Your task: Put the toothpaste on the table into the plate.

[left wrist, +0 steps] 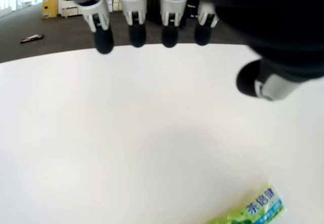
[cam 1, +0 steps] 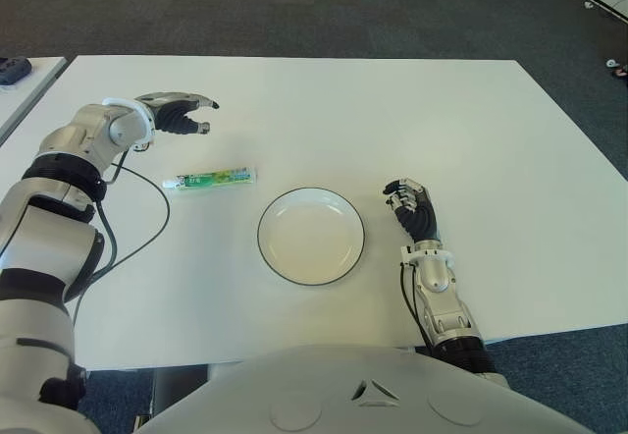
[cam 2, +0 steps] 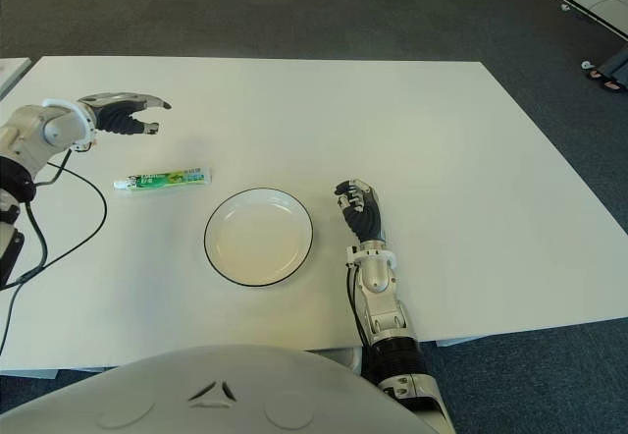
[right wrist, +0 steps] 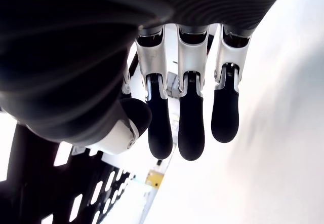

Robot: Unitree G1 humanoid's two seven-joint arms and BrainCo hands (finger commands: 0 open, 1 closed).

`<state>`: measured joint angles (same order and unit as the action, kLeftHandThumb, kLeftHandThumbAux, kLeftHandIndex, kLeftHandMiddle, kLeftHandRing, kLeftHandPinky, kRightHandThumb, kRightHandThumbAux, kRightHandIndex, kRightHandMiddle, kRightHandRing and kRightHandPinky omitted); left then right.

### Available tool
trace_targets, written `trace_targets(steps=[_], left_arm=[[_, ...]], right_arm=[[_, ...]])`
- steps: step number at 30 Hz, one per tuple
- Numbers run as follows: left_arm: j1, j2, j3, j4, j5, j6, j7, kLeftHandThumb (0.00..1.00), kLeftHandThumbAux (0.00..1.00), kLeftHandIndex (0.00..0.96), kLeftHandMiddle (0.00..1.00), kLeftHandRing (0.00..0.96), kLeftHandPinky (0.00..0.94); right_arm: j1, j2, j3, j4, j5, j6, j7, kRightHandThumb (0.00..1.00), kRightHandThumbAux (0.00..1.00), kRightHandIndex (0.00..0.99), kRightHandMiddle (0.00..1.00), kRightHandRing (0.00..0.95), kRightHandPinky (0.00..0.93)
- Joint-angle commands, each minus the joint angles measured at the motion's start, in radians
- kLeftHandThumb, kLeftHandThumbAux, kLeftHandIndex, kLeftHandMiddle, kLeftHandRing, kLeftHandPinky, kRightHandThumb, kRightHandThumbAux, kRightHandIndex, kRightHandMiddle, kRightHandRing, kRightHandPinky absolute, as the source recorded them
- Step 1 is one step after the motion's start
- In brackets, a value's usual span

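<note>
A green and white toothpaste tube [cam 1: 212,178] lies flat on the white table [cam 1: 412,120], just left of the plate. The white plate [cam 1: 311,235] with a dark rim holds nothing. My left hand [cam 1: 182,113] hovers above the table behind and slightly left of the tube, fingers spread and holding nothing. In the left wrist view the tube's end [left wrist: 255,210] shows below the open fingers [left wrist: 136,34]. My right hand [cam 1: 413,211] shows on the table to the right of the plate, fingers loosely curled and holding nothing.
A black cable [cam 1: 147,233] trails from my left arm across the table's left side. A second table's corner with a dark object [cam 1: 14,69] shows at the far left. Grey carpet surrounds the table.
</note>
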<state>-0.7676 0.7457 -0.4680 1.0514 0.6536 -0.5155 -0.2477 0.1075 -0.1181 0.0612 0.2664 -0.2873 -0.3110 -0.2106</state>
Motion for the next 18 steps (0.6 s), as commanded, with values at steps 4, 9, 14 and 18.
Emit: trace_targets(steps=[4, 9, 14, 18], left_arm=[[0.073, -0.011, -0.051, -0.011, 0.075, 0.003, 0.098, 0.659, 0.257, 0.064, 0.069, 0.105, 0.201], [0.063, -0.003, -0.101, -0.008, 0.139, -0.026, 0.136, 0.677, 0.241, 0.033, 0.070, 0.121, 0.216], [0.058, 0.006, -0.130, -0.013, 0.177, -0.048, 0.148, 0.665, 0.237, 0.004, 0.053, 0.110, 0.200], [0.054, 0.015, -0.161, -0.021, 0.218, -0.063, 0.146, 0.634, 0.233, 0.001, 0.046, 0.089, 0.177]], right_arm=[[0.004, 0.001, -0.003, 0.004, 0.006, 0.009, 0.003, 0.698, 0.740, 0.422, 0.485, 0.517, 0.520], [0.003, 0.000, -0.006, 0.011, 0.010, 0.000, 0.003, 0.698, 0.740, 0.422, 0.485, 0.517, 0.519], [0.006, -0.001, -0.007, 0.012, 0.014, -0.010, 0.003, 0.699, 0.740, 0.421, 0.483, 0.517, 0.523], [0.010, -0.003, -0.007, 0.008, 0.009, -0.007, -0.001, 0.699, 0.740, 0.421, 0.484, 0.519, 0.514]])
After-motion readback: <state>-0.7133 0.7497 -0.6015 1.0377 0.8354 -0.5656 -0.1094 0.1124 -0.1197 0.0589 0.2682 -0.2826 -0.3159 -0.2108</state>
